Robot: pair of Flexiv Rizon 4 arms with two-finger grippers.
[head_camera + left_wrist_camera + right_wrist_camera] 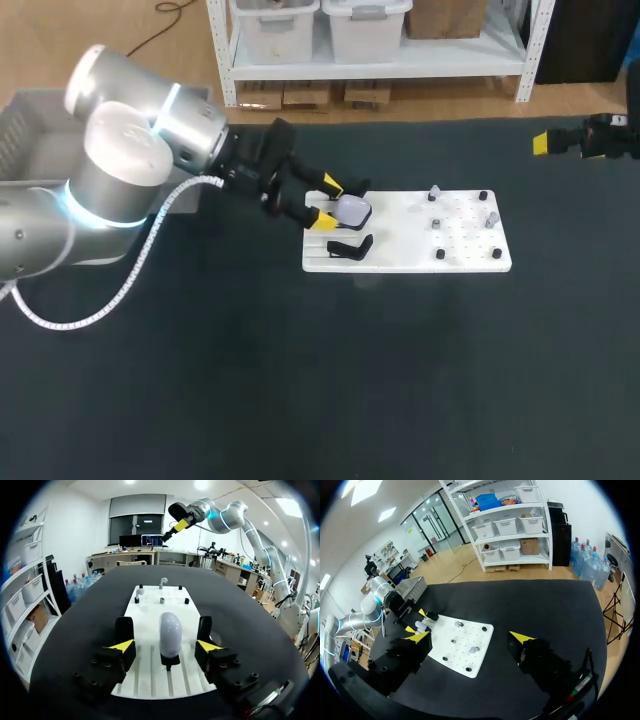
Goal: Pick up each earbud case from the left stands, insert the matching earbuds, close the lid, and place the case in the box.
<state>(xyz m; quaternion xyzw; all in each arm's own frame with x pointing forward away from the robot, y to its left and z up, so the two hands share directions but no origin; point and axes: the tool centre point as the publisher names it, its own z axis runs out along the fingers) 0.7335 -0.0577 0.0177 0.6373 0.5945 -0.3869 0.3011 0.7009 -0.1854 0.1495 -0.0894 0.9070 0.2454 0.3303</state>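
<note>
Earbud case [170, 632] sits on a black stand [170, 661] at the white board's [410, 258] left end, centre of the head view; its long axis points away from the left gripper [330, 200], whose 2 fingers stand spread either side, apart from it; the case hides most of the stand; right gripper [470, 637] spread, upper right.

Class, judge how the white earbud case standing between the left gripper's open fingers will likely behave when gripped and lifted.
The earbud case looks smooth, glossy and rounded, so it may slip in the left gripper. It stands tall on a small black stand, so an off-centre push would probably tip it. It is probably a rigid, light shell.
</note>
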